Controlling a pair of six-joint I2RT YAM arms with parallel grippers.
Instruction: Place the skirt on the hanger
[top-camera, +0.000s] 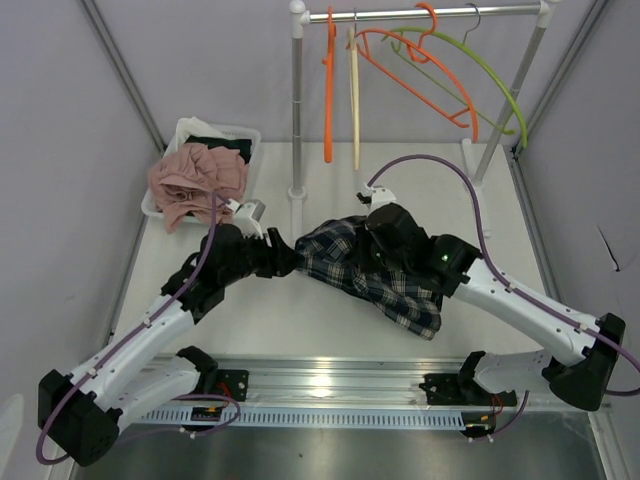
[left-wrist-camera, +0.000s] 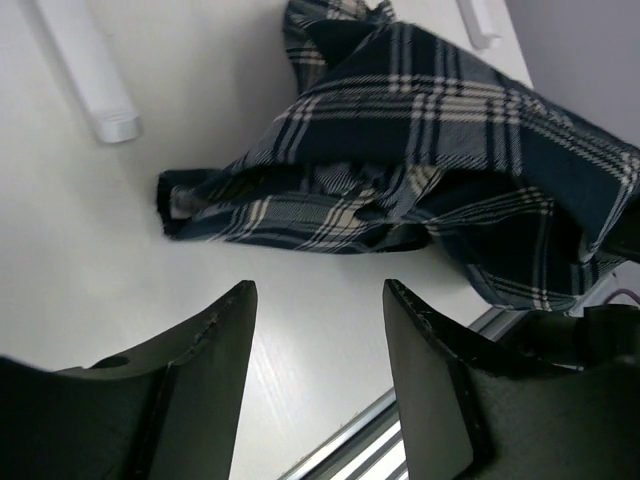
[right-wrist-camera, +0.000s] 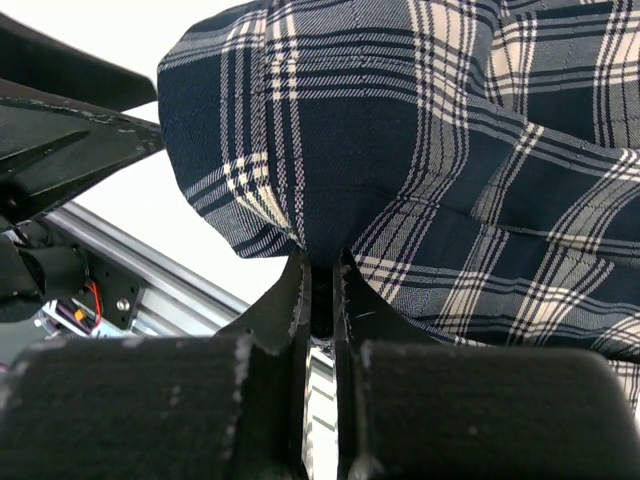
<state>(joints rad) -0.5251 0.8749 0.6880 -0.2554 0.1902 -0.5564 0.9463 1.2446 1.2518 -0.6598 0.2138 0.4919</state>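
The navy plaid skirt (top-camera: 375, 272) lies bunched on the white table in the middle. My right gripper (right-wrist-camera: 320, 262) is shut on a fold of the skirt (right-wrist-camera: 420, 150) and holds it up a little; in the top view it sits over the skirt's top part (top-camera: 385, 235). My left gripper (left-wrist-camera: 318, 295) is open and empty, just short of the skirt's left edge (left-wrist-camera: 400, 160); in the top view it is at the skirt's left end (top-camera: 283, 258). Hangers hang on the rack at the back: orange ones (top-camera: 420, 75), a green one (top-camera: 490, 75), a cream one (top-camera: 354, 95).
A white bin (top-camera: 240, 133) at the back left holds a pink garment (top-camera: 195, 180) and dark clothes. The rack's post (top-camera: 297, 100) and its white foot (left-wrist-camera: 85, 65) stand behind the skirt. A metal rail (top-camera: 330, 385) runs along the near edge.
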